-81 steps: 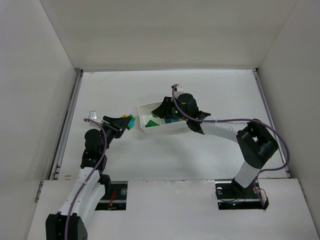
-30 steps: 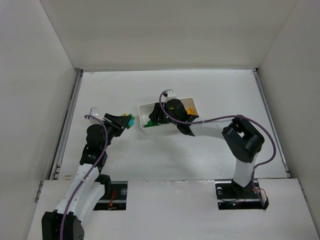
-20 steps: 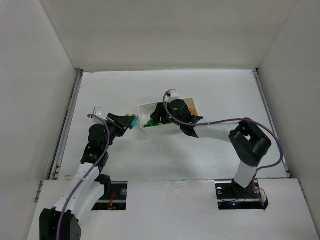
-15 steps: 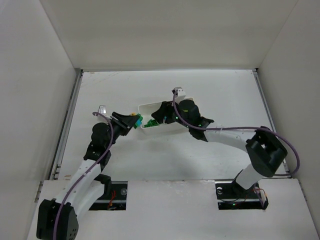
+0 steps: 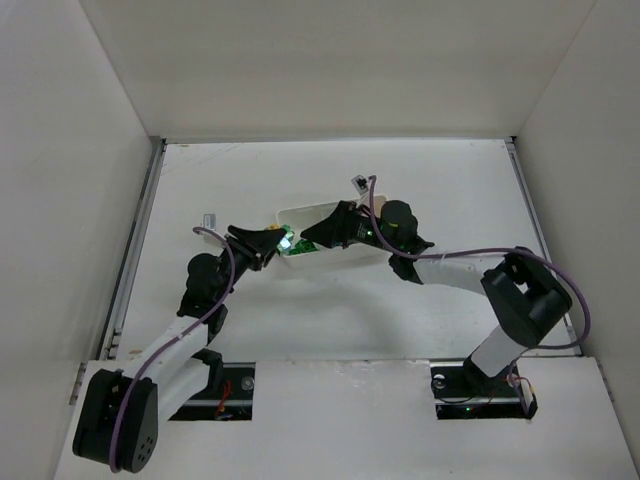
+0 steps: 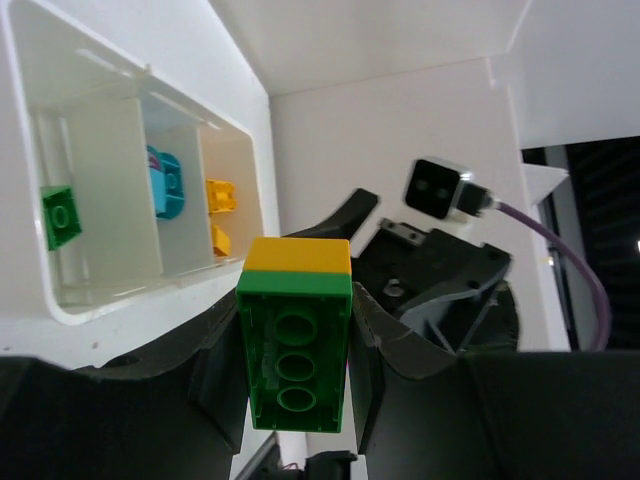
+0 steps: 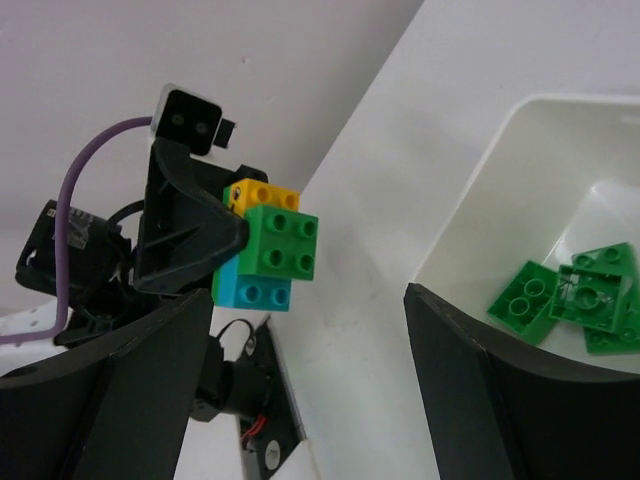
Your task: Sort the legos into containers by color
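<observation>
stack: three-colour stack (image 7: 265,245) is held in air just off left end of tray (image 7: 470,180)
left gripper (image 5: 268,246): clamped on stack
right gripper (image 7: 310,395): spread wide, nothing held
relation: stack is faced head-on by right gripper; long axis runs along left gripper
change: stack is brought nearer tray; right jaws are widened

White table top (image 5: 250,180), white enclosure walls (image 5: 330,70) on three sides, grey metal rail (image 5: 133,240) along left table edge, matching right-edge rail (image 5: 539,230).
</observation>
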